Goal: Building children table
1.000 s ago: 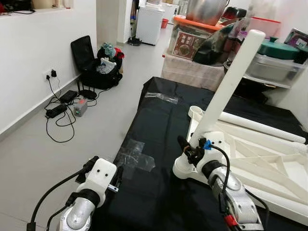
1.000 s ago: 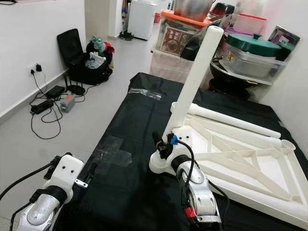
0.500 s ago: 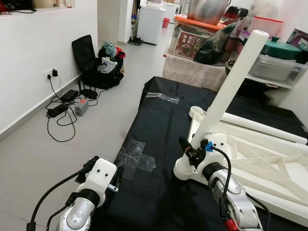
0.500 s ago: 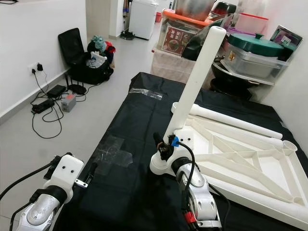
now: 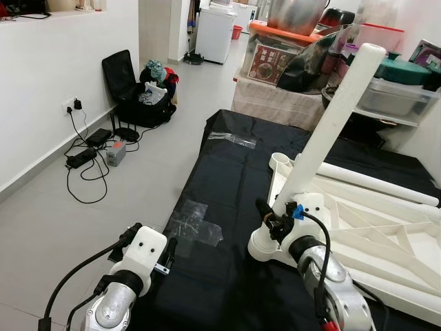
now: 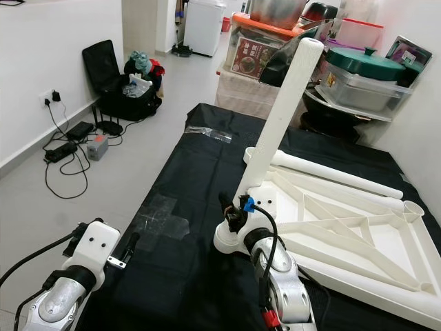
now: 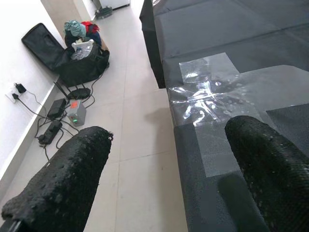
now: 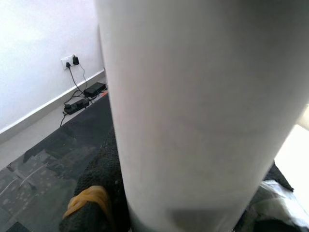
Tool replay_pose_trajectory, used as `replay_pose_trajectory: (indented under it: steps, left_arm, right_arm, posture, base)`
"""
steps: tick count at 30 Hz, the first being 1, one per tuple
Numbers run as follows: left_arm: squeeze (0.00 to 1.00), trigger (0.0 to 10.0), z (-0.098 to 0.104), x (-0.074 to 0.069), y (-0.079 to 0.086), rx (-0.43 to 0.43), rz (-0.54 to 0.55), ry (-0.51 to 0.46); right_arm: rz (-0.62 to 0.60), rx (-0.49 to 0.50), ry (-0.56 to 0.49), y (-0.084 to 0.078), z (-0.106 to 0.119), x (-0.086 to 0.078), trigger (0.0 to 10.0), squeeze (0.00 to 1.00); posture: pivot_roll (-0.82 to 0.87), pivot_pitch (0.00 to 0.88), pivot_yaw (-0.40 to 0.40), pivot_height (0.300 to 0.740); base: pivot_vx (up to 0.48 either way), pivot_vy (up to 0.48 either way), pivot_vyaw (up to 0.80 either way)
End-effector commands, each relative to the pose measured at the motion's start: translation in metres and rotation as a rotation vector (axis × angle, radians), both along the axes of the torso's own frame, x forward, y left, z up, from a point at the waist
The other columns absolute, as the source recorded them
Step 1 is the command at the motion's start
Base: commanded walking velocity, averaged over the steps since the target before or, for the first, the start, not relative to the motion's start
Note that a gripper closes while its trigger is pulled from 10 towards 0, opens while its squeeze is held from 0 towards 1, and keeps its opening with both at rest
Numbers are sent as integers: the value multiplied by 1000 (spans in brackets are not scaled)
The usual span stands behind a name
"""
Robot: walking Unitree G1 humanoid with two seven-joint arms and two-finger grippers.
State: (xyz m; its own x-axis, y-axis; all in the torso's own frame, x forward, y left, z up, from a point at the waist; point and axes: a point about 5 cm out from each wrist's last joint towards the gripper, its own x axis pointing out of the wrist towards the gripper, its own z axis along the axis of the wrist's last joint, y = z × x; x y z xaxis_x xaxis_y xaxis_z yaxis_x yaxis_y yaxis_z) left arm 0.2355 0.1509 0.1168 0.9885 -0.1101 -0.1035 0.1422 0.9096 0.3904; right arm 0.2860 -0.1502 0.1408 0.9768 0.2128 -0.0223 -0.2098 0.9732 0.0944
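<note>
White plastic table leg (image 5: 329,131) at centre right, tilted in corner socket (image 5: 265,241) of upturned tabletop (image 6: 358,238), gripped by right gripper (image 5: 275,219) fingers; left gripper (image 7: 159,169) fingers spread idle; likely to jam crooked if pushed.

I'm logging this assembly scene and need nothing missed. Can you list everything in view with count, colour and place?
Upside-down plastic table top: one, white, on the black cloth-covered table.
Upright tube leg: one, white, standing tilted in the top's near-left corner socket.
Loose tube leg: one, white, lying along the top's far edge.
Cloth-covered table: one, black, with clear tape patches.
Open suitcase: one, black, by the left wall.
Storage bins and pots: several, mixed colours, behind the cloth-covered table.
Left gripper: black fingers open, hanging over the cloth-covered table's left edge.
Right gripper: at the upright leg's base.
</note>
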Motion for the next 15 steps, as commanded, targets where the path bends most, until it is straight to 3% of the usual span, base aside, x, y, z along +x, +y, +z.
replay_pose_trajectory:
  steps: [1,9,15]
  left_arm:
    - [0,10000,-1,-1,-3,-3,-16,7]
    - [0,10000,-2,-2,-3,-1,-20,11]
    - [0,10000,-2,-1,-2,2,-21,12]
  right_arm:
    - [-25,11,-43,-3,9,-4,0,0]
    - [13,44,-96,2,20,-11,0,0]
    - [-32,42,-110,-2,20,-13,0,0]
  posture:
    - [87,0,-181,740]
    - [78,0,-174,740]
    - [79,0,-172,740]
  base:
    - [0,0,0]
    - [0,0,0]
    - [0,0,0]
